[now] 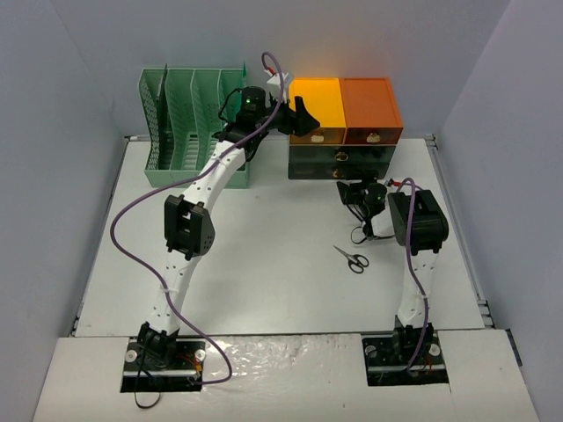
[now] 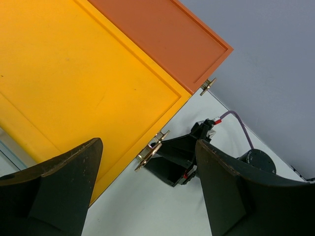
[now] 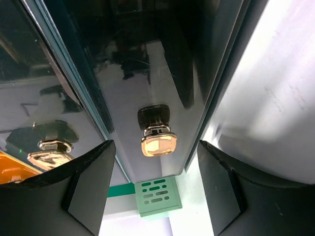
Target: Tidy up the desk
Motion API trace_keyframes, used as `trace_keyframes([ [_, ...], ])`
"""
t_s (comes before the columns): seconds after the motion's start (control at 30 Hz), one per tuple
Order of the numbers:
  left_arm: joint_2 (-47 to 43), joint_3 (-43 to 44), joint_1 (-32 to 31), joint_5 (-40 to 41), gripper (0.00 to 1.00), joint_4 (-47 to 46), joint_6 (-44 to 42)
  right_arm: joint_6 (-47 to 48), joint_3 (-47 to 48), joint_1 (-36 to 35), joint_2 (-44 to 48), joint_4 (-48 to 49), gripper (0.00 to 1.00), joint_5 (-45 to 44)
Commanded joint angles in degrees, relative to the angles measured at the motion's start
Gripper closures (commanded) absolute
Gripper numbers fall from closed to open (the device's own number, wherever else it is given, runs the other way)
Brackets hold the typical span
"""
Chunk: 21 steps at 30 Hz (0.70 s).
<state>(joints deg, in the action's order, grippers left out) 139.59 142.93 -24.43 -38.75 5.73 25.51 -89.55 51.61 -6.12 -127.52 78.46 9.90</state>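
Note:
The off-white desk (image 1: 264, 281) holds an orange-and-dark-grey drawer unit (image 1: 345, 123) at the back, a mint-green file rack (image 1: 189, 123) at the back left and scissors (image 1: 352, 258) in the middle right. My left gripper (image 1: 299, 116) is open and empty, hovering over the drawer unit's yellow-orange top (image 2: 74, 83). My right gripper (image 1: 359, 195) is open and empty right in front of the dark lower drawer, its fingers either side of the brass knob (image 3: 158, 141) without touching it.
The right arm's gripper shows in the left wrist view (image 2: 179, 157) below the drawer unit. The rack's green end (image 3: 157, 195) shows past the drawer in the right wrist view. Grey walls enclose the desk on three sides.

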Motion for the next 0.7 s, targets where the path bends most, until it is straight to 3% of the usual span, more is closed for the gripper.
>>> trace_keyframes([
  [0.0,-2.5,1.8,-0.2,0.4,0.27,4.0,-0.4,-3.2,2.4,-0.4,-1.2,15.0,0.43,1.3],
  [0.1,-2.6,1.7,-0.2,0.5,0.27,4.2,-0.5,-3.4,3.5,-0.3,-1.7,14.9,0.56,1.5],
  [0.2,-2.7,1.6,-0.2,0.5,0.27,4.4,-0.6,-3.4,3.9,-0.3,-2.2,14.7,0.57,1.5],
  [0.27,-2.7,1.4,-0.2,0.5,0.27,4.3,-0.6,-3.5,3.9,-0.2,-2.3,14.5,0.70,1.6],
  [0.4,-2.7,1.3,-0.1,0.5,0.27,4.4,-0.5,-3.5,3.5,0.0,-2.2,14.4,0.80,1.9],
  [0.53,-3.0,0.6,-0.2,0.5,0.27,4.4,-0.7,-2.8,2.5,0.4,-1.2,13.5,0.98,2.7],
  [0.67,-2.9,0.3,-0.2,0.5,0.27,4.3,-0.5,-2.1,-0.1,0.4,0.9,13.0,1.00,4.1],
])
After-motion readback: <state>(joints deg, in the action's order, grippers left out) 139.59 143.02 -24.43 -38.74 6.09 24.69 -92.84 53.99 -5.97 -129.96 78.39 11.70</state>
